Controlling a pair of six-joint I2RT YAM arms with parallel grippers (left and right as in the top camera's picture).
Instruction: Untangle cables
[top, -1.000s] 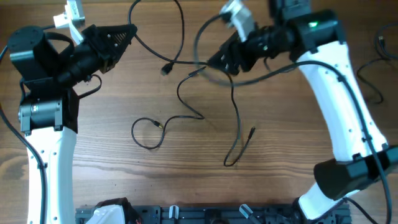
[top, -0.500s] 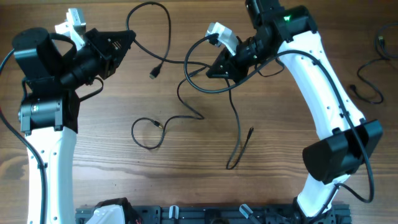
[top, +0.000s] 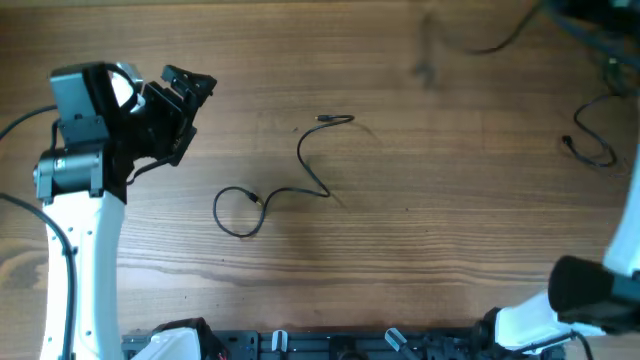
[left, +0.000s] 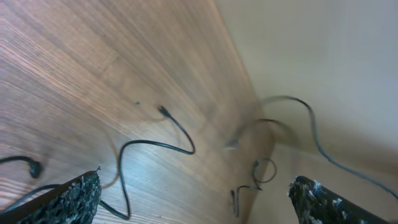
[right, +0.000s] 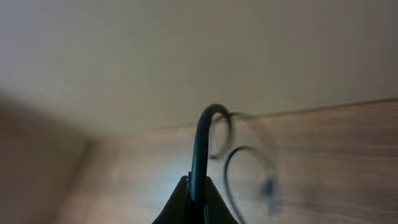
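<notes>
- Fingers of the left gripper (left: 196, 202) stood spread wide, one at each lower corner of its wrist view, with nothing between them and nothing touching them.
- From overhead, that gripper hung over the left side of the table (top: 420, 260), well apart from every cord.
- Fingers of the right gripper (right: 193, 200) were pressed together on a black cord, the held cable (right: 198, 143), which rose from the tips and curled over in an arc.
- From overhead, the right gripper itself could not be made out; only a dark blur showed at the far right corner.
- Loose on the wood near the table's centre lay the middle cable (top: 300, 155): a small loop at its left end, a wavy run to the right, then a bend toward the far side ending in a plug.
- At the right edge lay the right cable (top: 588, 154) in a small curl, well apart from the middle cable.
</notes>
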